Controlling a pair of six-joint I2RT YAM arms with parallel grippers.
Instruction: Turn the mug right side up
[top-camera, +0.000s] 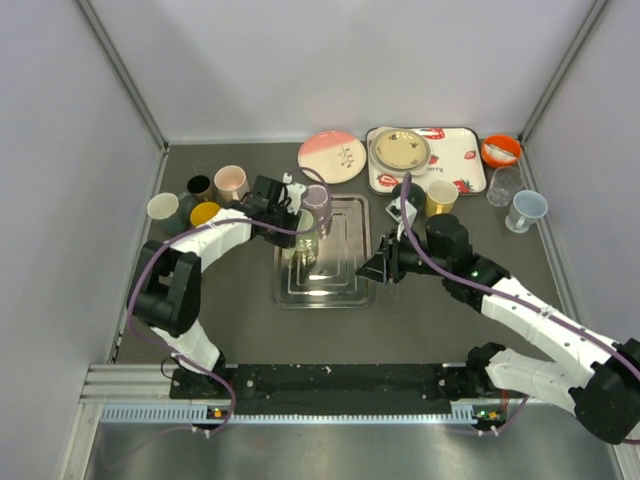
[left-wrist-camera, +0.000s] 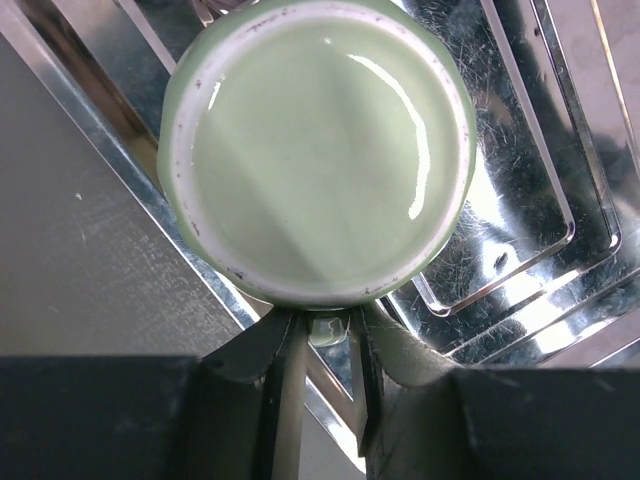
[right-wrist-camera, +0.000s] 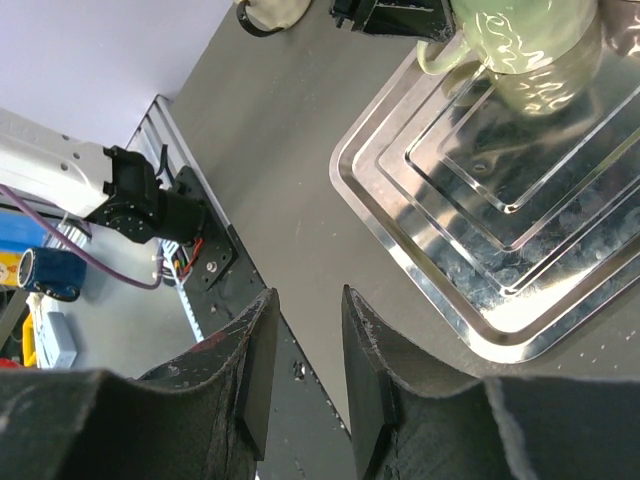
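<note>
4 cups (top-camera: 230, 182) crowd the table's left side as the left gripper (left-wrist-camera: 325, 330) clamps the handle (right-wrist-camera: 440, 58) of the pale green mug (left-wrist-camera: 315, 150), which sits in the left half of the metal tray (top-camera: 345, 285) at mid-table. The left wrist camera looks straight onto the mug's glazed base, so the mug appears to be mouth-down. Whether its rim rests on the tray or has cleared it cannot be told. Taking the handle rather than the body looks deliberate, since it gives the wrist a firm lever for rolling the mug over. A lilac cup (top-camera: 316, 200) stands just behind the mug, near enough to be clipped during the turn. Just off the tray's right edge, the right gripper (top-camera: 378, 268) hangs with its fingers slightly parted and nothing between them, seemingly parked clear of the work. Further right, well apart from the mug, are a strawberry-print tray (top-camera: 455, 160), a yellow cup (top-camera: 441, 196), an orange bowl (top-camera: 500, 150) and a blue cup (top-camera: 527, 208).
</note>
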